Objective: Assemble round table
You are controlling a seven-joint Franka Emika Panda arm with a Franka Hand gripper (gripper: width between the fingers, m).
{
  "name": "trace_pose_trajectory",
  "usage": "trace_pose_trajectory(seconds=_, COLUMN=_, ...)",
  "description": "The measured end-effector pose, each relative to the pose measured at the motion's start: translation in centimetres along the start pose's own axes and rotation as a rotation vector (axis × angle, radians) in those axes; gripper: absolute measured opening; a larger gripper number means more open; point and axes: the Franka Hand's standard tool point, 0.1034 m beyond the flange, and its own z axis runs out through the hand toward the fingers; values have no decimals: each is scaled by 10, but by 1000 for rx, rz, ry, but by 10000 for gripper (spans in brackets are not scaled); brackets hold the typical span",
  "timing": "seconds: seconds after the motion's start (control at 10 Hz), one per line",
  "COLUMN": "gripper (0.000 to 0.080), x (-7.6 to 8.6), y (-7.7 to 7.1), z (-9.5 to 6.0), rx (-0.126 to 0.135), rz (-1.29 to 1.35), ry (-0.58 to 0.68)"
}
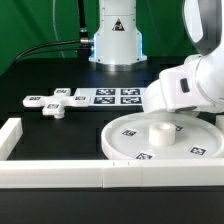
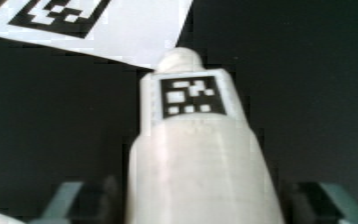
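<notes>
You're early on: gripper (image 2: 197,196) straddles the cylinder (image 2: 194,140) lying by the marker board (image 2: 131,45), can't tell if it's clamped; disc (image 1: 160,142) and cross piece (image 1: 55,102) sit apart on the desk (image 1: 60,128), nothing looks joined.

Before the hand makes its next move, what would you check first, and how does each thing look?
1. The cylinder sits between the fingers of the hand: ok.
2. The fingers are pressing firmly on it: cannot tell.
3. The cylinder's tip is clear of the marker board: cannot tell.
4. The disc lies flat with its hub uncovered: ok.
5. The cross piece lies apart from the disc: ok.
</notes>
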Motion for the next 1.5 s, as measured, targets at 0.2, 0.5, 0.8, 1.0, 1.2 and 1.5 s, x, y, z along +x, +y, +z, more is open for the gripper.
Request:
trace_pose_trajectory(seconds=0.2, gripper=406, x=0, y=0, z=0, rx=0, rz=-2, ry=0)
trace_pose_trajectory(seconds=0.5, gripper=406, x=-11, y=3, z=-16, rx=12, rz=-17, ry=-15)
trace_pose_trajectory(seconds=0.8, gripper=406, x=-38, y=14, z=-58, rx=26, rz=-66, ry=-45)
trace_pose_trajectory(seconds=1.0, gripper=407, x=-37, y=17, z=-66, rx=29, rz=-77, ry=-21)
trace_pose_trajectory(seconds=1.2, gripper=407, x=-34, y=17, z=-66, rx=27, rz=-78, ry=-8)
trace_pose_trajectory(seconds=1.5, gripper=407, x=-24, y=35, z=-78, rx=54, rz=-67, ry=153)
